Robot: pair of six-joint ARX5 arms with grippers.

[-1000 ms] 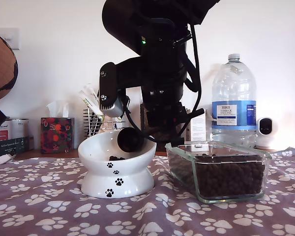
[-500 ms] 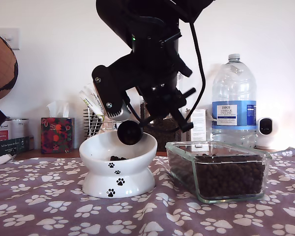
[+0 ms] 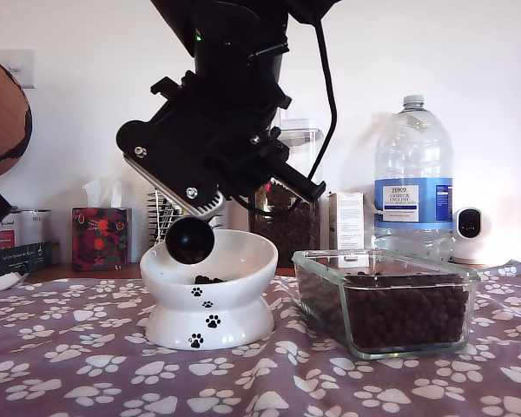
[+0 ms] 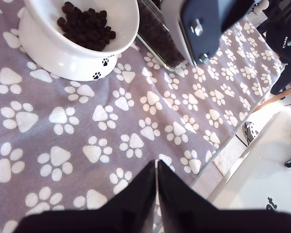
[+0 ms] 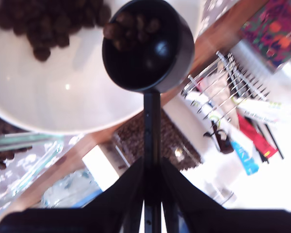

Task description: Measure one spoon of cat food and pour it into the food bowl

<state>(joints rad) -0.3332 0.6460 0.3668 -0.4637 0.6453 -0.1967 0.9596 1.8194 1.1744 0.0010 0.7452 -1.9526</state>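
Surface: table under a purple cloth (image 3: 69,365) printed with white paw prints, against a plain pale wall.
Back edge, across the exterior view from its left: tissue box (image 3: 100,236), wire rack (image 3: 167,217) of sachets, clear canister (image 3: 286,208) of kibble, small white box (image 3: 350,221), water bottle (image 3: 412,178), small white camera (image 3: 469,224).
Food bowl (image 3: 208,304): near the table's middle, upright, with a heap of cat food (image 4: 87,26) already lying in it.
Glass dish (image 3: 386,300): just beside the bowl toward the exterior view's right, nearly full of kibble.
Spoon (image 5: 148,46): over the bowl, cup tipped toward it, with only a few pellets clinging near the lip.
Second gripper (image 5: 152,179): my second gripper is clenched on the spoon's handle.
First gripper (image 4: 156,162): my first gripper hangs over bare cloth near the table's front edge, jaws pressed together on nothing.
Change: over the last 1 second the spoon's cup has swung from the bowl's side nearer the dish to its far rim at the exterior view's left, and the arm has tilted further.
Meaning: the pour looks nearly done; I judge that a little more tilt would shed the last pellets.
Risk: the cup sits close to the rim, so stragglers could fall outside the bowl.
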